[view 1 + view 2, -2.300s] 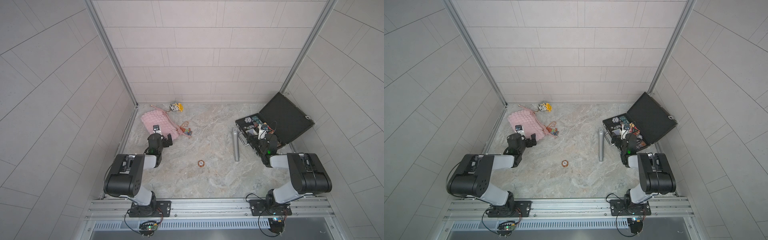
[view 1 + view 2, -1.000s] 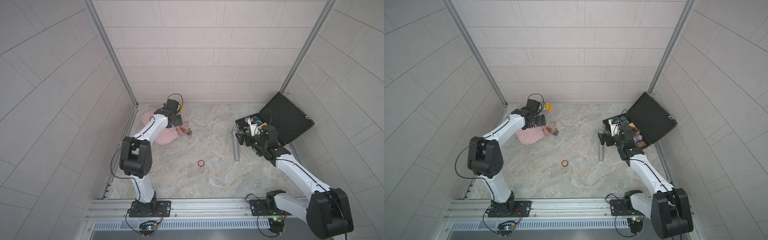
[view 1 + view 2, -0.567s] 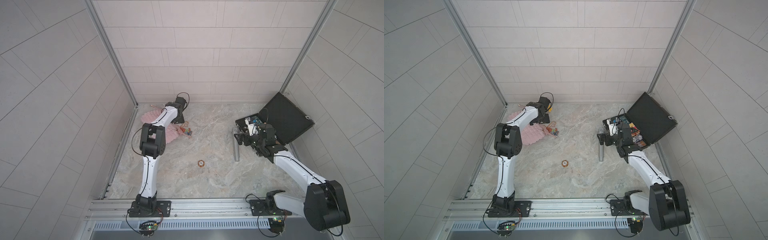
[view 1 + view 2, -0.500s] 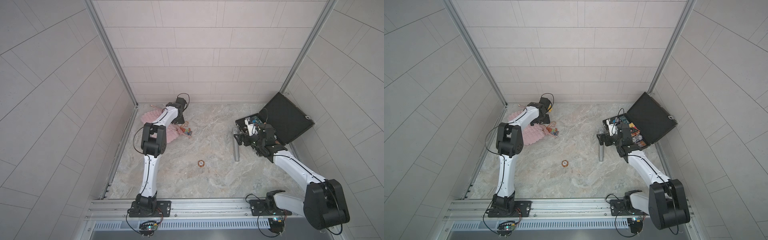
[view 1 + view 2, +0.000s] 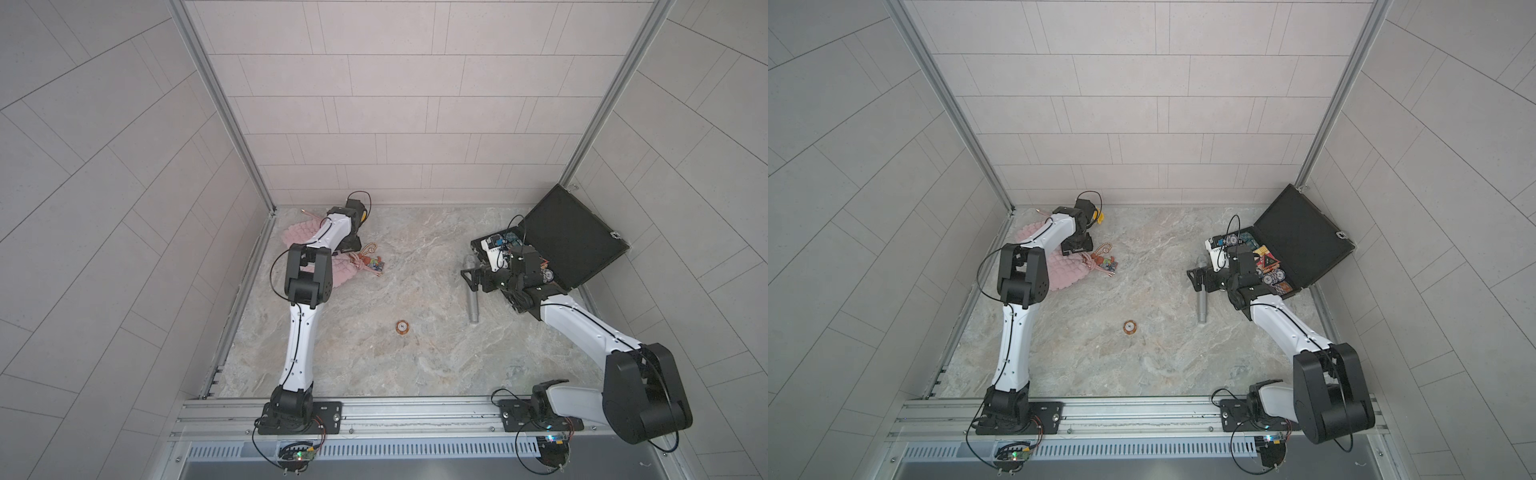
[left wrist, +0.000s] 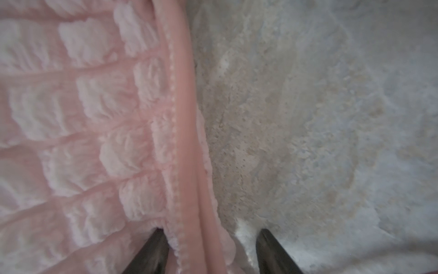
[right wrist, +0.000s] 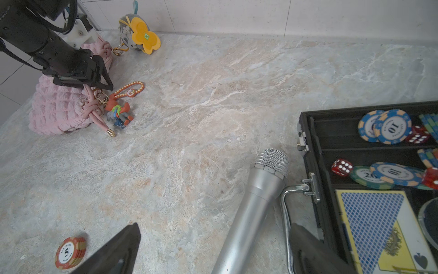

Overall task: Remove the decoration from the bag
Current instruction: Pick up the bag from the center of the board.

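The pink quilted bag (image 5: 300,232) (image 7: 55,111) lies at the back left of the table. An orange figure decoration (image 7: 117,112) (image 5: 372,262) with a beaded loop (image 7: 129,89) hangs on its knotted cord. A yellow flower plush (image 7: 139,35) (image 5: 1099,215) is clipped on near the back wall. My left gripper (image 6: 208,242) (image 5: 348,248) is low over the bag's rim. Its jaws are apart, astride the rim and the pink cord strap (image 6: 184,142). One finger touches the quilting and the other stands clear on the table. My right gripper (image 7: 215,229) (image 5: 471,279) is open above the microphone.
A silver microphone (image 7: 256,201) (image 5: 472,301) lies beside the open black briefcase (image 5: 573,241), which holds chips, dice and cards. An orange poker chip stack (image 7: 70,252) (image 5: 402,328) sits mid-table. Walls close off the back and both sides.
My left arm has reached further back along the bag, and its jaws have narrowed around the rim and cord. The right gripper has moved left, over the microphone.
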{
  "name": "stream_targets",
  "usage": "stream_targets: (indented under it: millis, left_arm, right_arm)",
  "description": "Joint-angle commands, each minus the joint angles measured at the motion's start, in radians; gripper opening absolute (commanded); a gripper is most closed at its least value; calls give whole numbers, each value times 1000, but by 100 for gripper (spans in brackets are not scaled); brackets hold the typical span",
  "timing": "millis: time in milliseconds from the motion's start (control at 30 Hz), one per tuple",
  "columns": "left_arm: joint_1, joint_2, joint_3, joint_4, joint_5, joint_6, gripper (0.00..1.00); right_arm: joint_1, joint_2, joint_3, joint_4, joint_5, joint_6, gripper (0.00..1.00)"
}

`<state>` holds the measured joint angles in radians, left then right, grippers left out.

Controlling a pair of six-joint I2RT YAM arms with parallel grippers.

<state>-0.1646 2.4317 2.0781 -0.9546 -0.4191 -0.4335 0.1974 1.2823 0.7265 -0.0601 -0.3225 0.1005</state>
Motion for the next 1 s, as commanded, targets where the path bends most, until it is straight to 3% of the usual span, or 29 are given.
stream_targets:
  millis: [0,133,267,567,733,967]
  left_arm:
    - [11,-11,-59,-23,64,-10,46]
    - [11,-61,-110,12,82,-8,20]
    - [13,-124,-122,25,133,-9,3]
    - [12,-349,-210,103,300,-74,0]
    - [9,-488,-321,200,478,-140,0]
    - [-8,-648,-423,335,757,-146,0]
  right_arm:
    - [8,8,28,-5,-9,-8,98]
    - [13,10,43,-16,-12,-8,97]
    - [20,12,55,-13,-17,4,95]
    - [43,-17,116,-21,-53,49,92]
    - [107,-29,144,5,-95,60,91]
    - [197,-44,139,99,-159,-32,89]
